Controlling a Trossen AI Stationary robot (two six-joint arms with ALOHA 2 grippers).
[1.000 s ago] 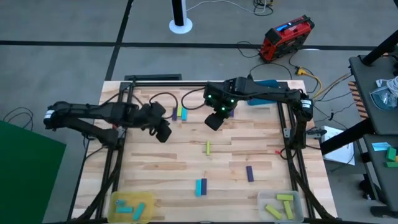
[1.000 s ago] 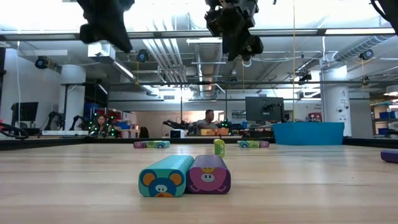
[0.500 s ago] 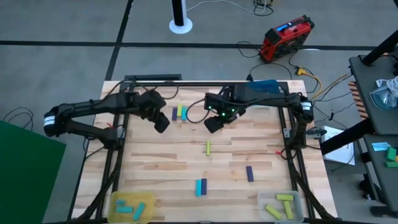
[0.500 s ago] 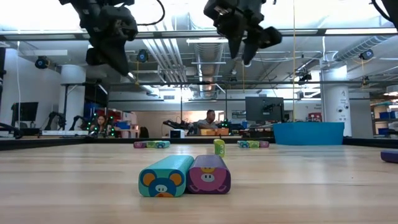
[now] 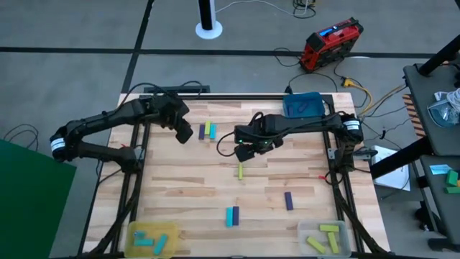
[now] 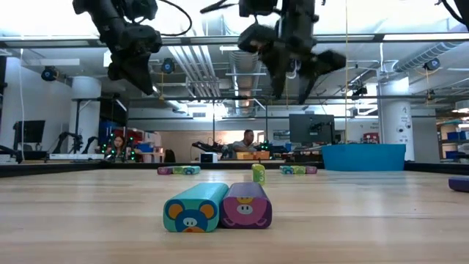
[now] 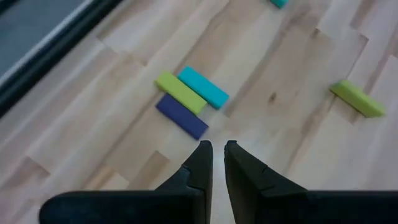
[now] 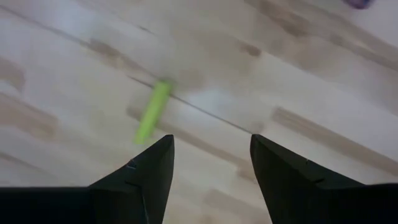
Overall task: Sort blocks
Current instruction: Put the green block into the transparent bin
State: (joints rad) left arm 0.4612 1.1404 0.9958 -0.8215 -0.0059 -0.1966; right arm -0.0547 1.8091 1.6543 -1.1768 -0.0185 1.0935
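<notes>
3 flat blocks side by side near the table's far edge, purple (image 5: 200,132), yellow-green (image 5: 207,129), cyan (image 5: 213,132), lone yellow-green bar (image 5: 240,170) nearer, cyan-purple pair (image 5: 231,216), single purple bar (image 5: 288,201)

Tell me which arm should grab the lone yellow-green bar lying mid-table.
Right. The right gripper hangs open just beyond the lone yellow-green bar, which shows ahead of its left finger in its wrist view. The left gripper, nearly shut, hovers by the three-bar cluster instead.
</notes>
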